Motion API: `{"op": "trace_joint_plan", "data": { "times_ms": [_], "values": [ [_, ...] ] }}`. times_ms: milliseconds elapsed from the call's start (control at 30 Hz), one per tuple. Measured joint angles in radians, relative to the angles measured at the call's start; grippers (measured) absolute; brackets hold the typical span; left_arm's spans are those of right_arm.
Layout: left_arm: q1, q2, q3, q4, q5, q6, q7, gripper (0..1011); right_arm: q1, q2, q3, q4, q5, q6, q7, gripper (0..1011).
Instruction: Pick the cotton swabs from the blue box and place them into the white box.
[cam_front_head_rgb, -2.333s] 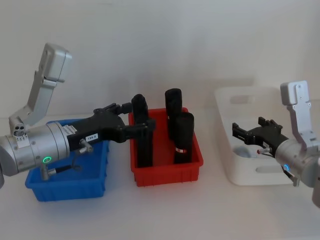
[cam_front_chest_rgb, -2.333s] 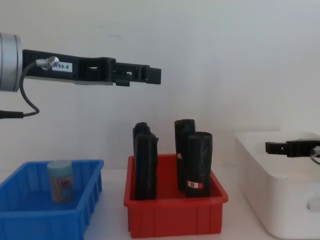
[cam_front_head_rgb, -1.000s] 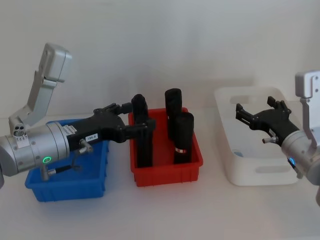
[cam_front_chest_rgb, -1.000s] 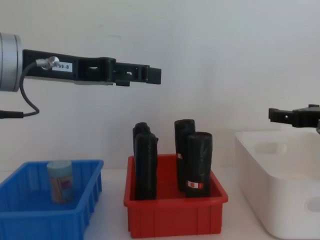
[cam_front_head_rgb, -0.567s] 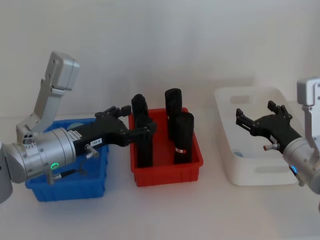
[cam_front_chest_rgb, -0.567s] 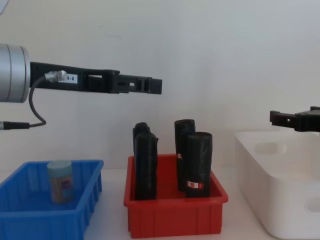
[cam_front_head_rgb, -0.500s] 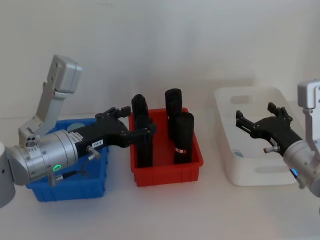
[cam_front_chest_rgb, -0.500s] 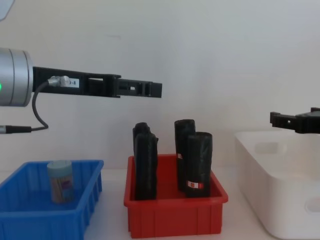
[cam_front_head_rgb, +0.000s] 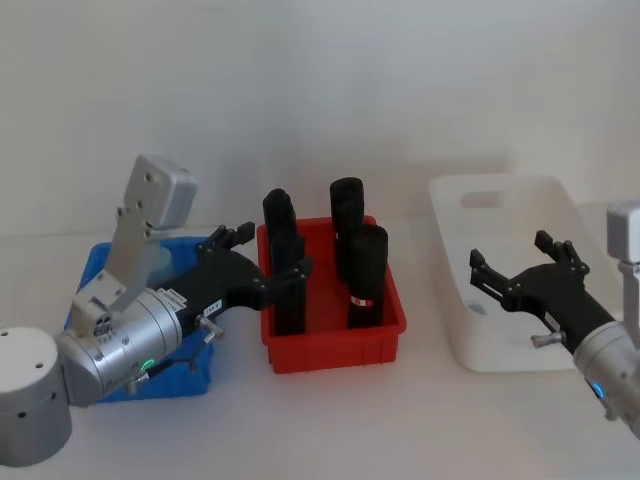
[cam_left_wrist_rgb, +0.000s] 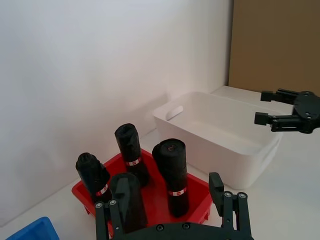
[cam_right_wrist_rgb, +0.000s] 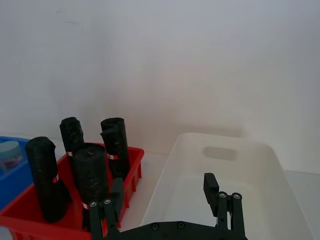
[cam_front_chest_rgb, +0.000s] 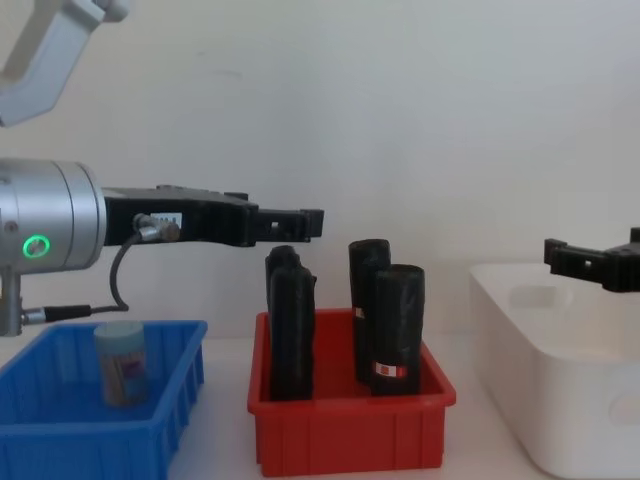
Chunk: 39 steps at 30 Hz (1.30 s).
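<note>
On my far left, one cotton swab jar (cam_front_chest_rgb: 120, 362) stands upright in the blue box (cam_front_chest_rgb: 90, 440), so by my reading at least that pick is left to do. My left gripper (cam_front_chest_rgb: 295, 223) hangs high with its fingers spread wide and nothing between them. The jar sits well below it and to its left, back under the wrist, not under the fingertips. Those tips reach out over the near left part of the red bin (cam_front_chest_rgb: 350, 430), just above the black rolls (cam_front_chest_rgb: 395, 325), which are no part of this job. I judge I must pull that arm back and drop it before any grasp.

Further right, the white box (cam_front_chest_rgb: 560, 400) lies below my right gripper (cam_front_chest_rgb: 562, 256). Its fingers are apart too and carry nothing as it hovers above the box's near left rim. I cannot tell whether a jar already lies in that box, because its floor is partly behind the gripper. So, as I judge it, the task is somewhere in the middle, with both grippers free and one jar waiting.
</note>
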Motion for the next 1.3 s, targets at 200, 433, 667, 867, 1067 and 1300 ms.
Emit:
{"op": "trace_joint_plan", "data": {
  "times_ms": [200,433,667,867,1067,1300],
  "values": [
    [0.026,-0.013,0.024,0.0,0.045,-0.059,0.082,1004,-0.058,0.017,-0.005,-0.056,0.006,-0.02,-0.006,1001],
    [0.054,-0.028,0.05,0.0,0.093,-0.124,0.171,1004,-0.113,0.032,-0.01,-0.111,0.013,-0.04,-0.012,1001],
    [0.082,-0.042,0.077,0.0,0.142,-0.189,0.26,1004,-0.159,0.046,-0.014,-0.154,0.018,-0.055,-0.017,1001],
    [0.106,-0.054,0.099,0.0,0.183,-0.244,0.336,1004,-0.165,0.047,-0.015,-0.16,0.019,-0.057,-0.017,1001],
    [0.119,-0.06,0.111,-0.001,0.206,-0.273,0.377,1004,-0.165,0.047,-0.014,-0.161,0.019,-0.057,-0.017,1001],
    [0.121,-0.061,0.113,-0.001,0.21,-0.279,0.384,1004,-0.165,0.047,-0.014,-0.161,0.019,-0.057,-0.017,1001]
  ]
}}
